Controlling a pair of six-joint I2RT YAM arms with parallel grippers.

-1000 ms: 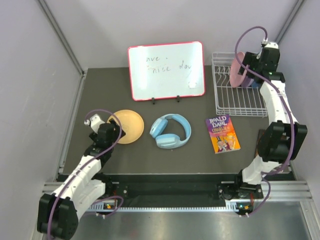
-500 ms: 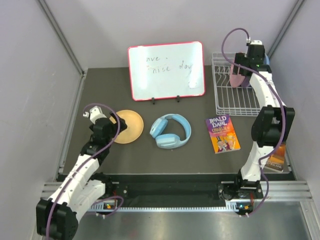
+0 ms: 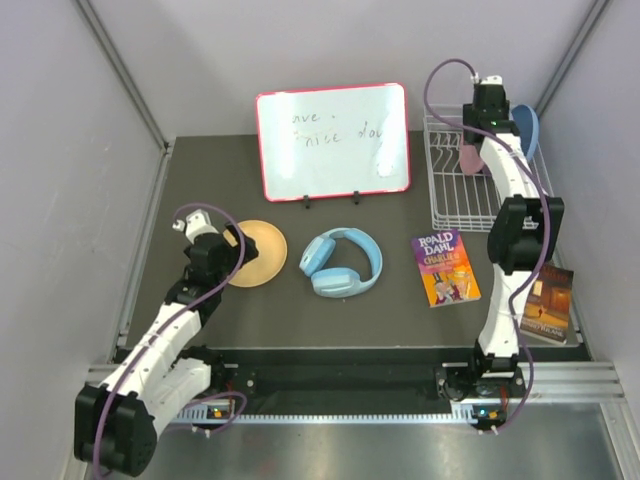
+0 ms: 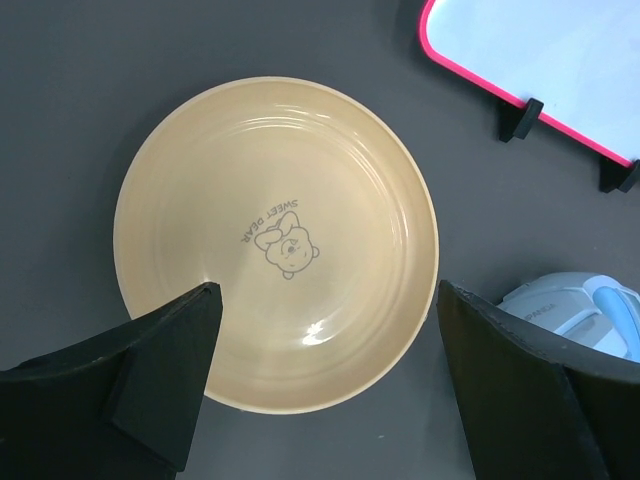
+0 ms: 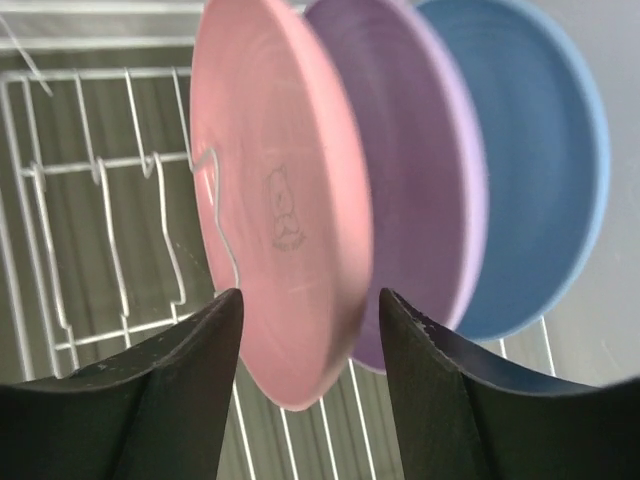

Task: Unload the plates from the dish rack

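Note:
The tan-orange plate (image 3: 257, 253) lies flat on the dark table at the left; it also shows in the left wrist view (image 4: 276, 243). My left gripper (image 3: 228, 250) (image 4: 325, 295) is open and empty, hovering over the plate's near edge. The white wire dish rack (image 3: 470, 205) stands at the back right. The pink plate (image 5: 285, 200), lavender plate (image 5: 425, 180) and light blue plate (image 5: 540, 170) stand upright in it. My right gripper (image 3: 480, 135) (image 5: 310, 300) is closing, one finger on each side of the pink plate's rim.
A red-framed whiteboard (image 3: 333, 140) stands at the back centre. Light blue headphones (image 3: 342, 262) lie mid-table. A Roald Dahl book (image 3: 445, 267) lies right of them, and a darker book (image 3: 545, 303) at the right edge. Grey walls close in both sides.
My right arm has swung left and farther back over the rack, onto the pink plate, uncovering the dark book. My left arm has shifted only slightly by the tan plate.

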